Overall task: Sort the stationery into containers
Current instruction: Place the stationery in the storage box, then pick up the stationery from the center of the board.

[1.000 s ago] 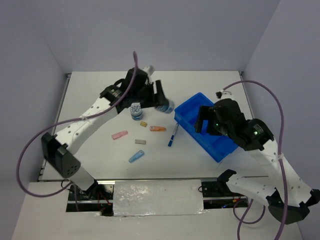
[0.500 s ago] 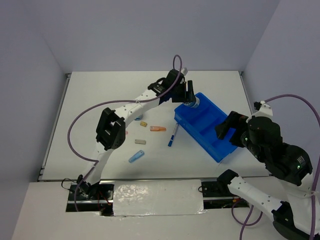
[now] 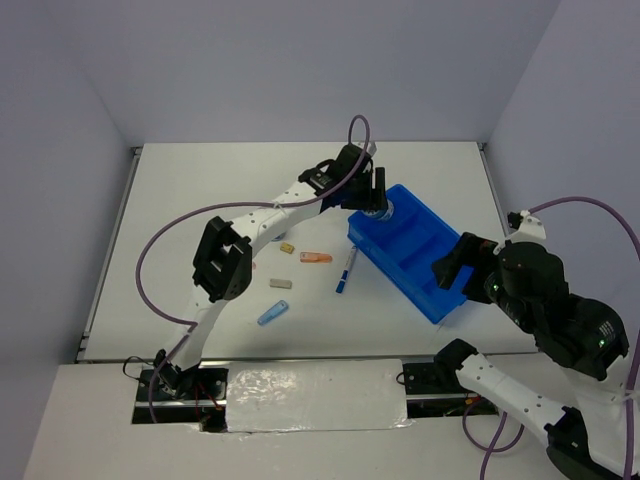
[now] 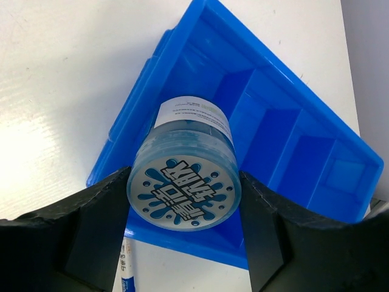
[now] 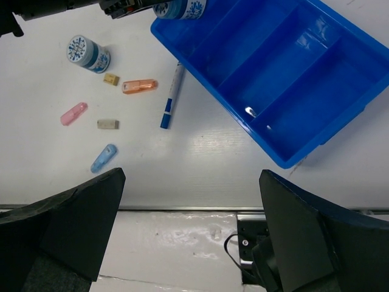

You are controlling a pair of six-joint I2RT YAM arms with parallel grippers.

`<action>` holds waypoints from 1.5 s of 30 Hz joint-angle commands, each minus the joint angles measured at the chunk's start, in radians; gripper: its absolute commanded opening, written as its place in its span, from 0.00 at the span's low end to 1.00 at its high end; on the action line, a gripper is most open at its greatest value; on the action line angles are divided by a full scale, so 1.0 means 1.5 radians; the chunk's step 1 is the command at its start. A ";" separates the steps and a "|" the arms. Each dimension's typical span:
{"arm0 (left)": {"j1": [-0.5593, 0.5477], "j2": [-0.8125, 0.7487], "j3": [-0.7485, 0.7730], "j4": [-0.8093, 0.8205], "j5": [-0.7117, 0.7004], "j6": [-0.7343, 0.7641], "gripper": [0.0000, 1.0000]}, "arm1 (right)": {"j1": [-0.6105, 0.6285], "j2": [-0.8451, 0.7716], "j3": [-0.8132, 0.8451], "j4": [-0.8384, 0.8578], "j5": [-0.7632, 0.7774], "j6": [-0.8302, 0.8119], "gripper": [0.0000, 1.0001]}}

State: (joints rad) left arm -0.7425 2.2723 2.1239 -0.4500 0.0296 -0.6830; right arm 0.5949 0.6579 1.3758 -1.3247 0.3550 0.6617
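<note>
Blue jar (image 4: 185, 188) with a patterned white top is clamped between the left gripper's (image 3: 374, 196) fingers, over one end of the tray (image 4: 304, 158). Right gripper (image 5: 191, 237) hangs with fingers wide apart, holding nothing. Second jar (image 5: 88, 53) and pen (image 5: 171, 96) lie on the table (image 5: 200, 164).

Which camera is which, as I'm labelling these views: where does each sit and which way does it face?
Top external: fixed above and behind the arms, looking down at the table; both arms show.
Left wrist: on the left arm, looking down past the left gripper, shut on a blue jar, into the blue tray; only its fingers show.
Right wrist: above the table's near side, looking down at tray, pen and orange piece; the open right gripper frames the bottom corners.
Shared: tray and held jar appear in all three.
</note>
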 commanded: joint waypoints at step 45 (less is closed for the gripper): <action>0.392 -0.724 -0.412 -0.411 -0.236 0.093 0.99 | 0.099 0.788 0.207 0.437 -0.277 -0.284 1.00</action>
State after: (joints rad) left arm -0.1917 1.2392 1.5982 -1.0019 -0.2832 -0.5812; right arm 0.6865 1.7378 1.5581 -0.7151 -0.0414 0.3084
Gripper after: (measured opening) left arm 0.993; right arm 0.997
